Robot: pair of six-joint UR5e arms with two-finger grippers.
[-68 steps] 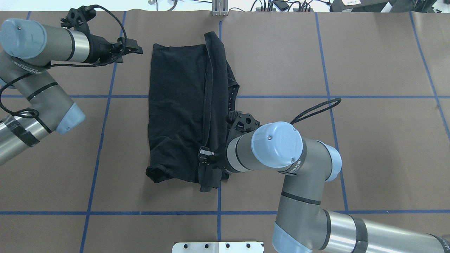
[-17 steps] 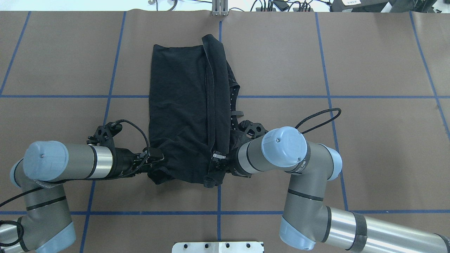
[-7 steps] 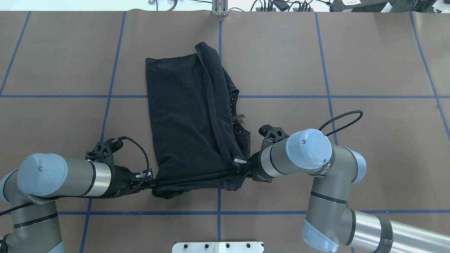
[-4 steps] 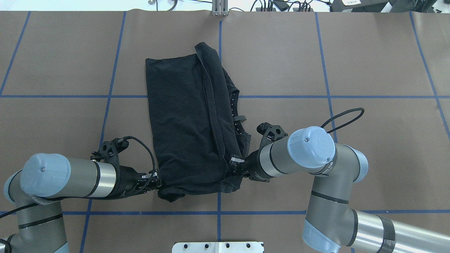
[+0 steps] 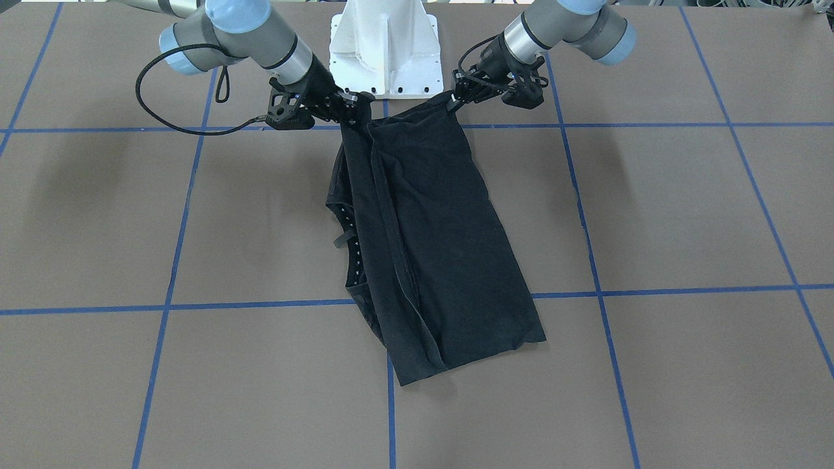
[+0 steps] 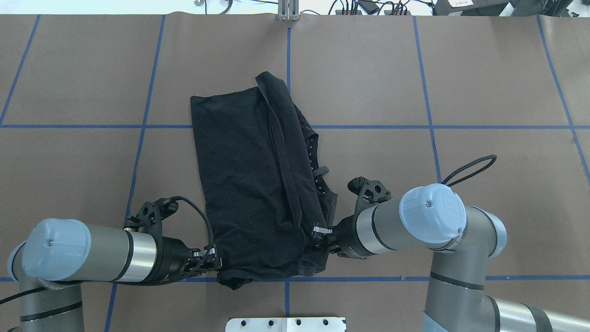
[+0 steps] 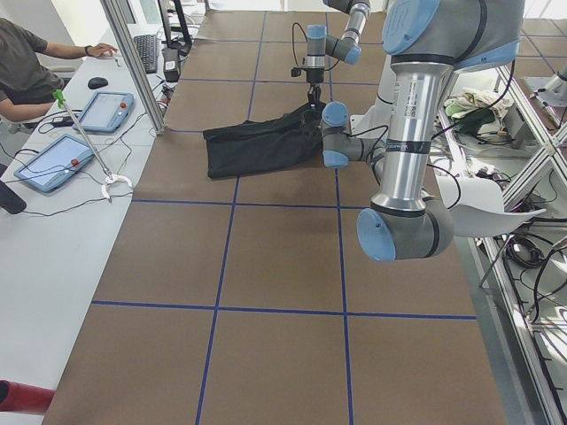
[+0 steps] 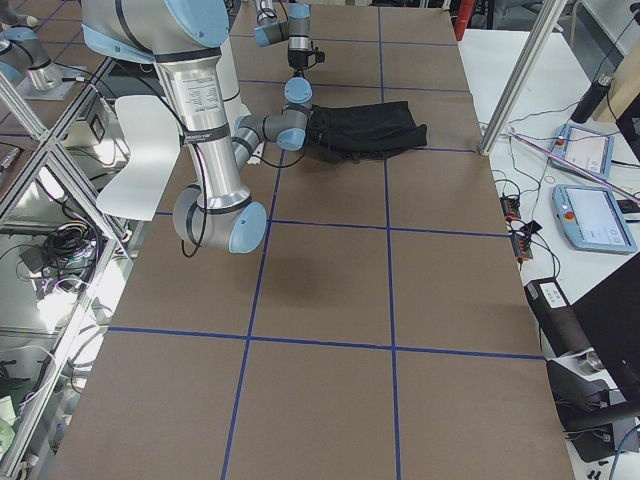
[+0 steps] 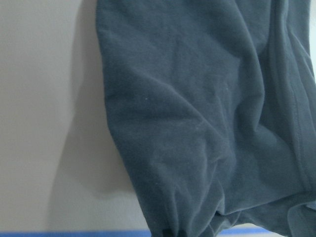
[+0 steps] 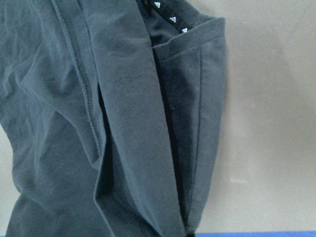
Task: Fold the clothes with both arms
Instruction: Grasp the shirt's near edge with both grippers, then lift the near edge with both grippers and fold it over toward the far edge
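The left fingers (image 6: 211,259) are pinching the near left corner of the black T-shirt (image 6: 249,184). They are clenched on the cloth. The right fingers (image 6: 319,229) are pinching the near right corner, where the folded flap is bunching up, and they are clenched on cloth too. In the front view, the edge between the two corners looks like it is hanging a little above the counter (image 6: 461,83), like a small washing line.

The rest of the T-shirt is lying flat in the middle of the counter, as a long strip running away from the robot. Its sides are already folded in, so the picture on the front is hiding. The far end is lying loose and a bit slanted, past a blue tape line (image 6: 378,127).

The left arm (image 6: 92,251) and the right arm (image 6: 405,221) are reaching in low from each side, near the robot's edge of the counter.

I think the arms are just starting to fold the strip in half. Next, both arms need to lift together and carry the near edge over to the far end. They should go at the same speed and stay the same way apart, so the cloth is not sagging or twisting. The thick right corner might slip out, so that grip needs care.
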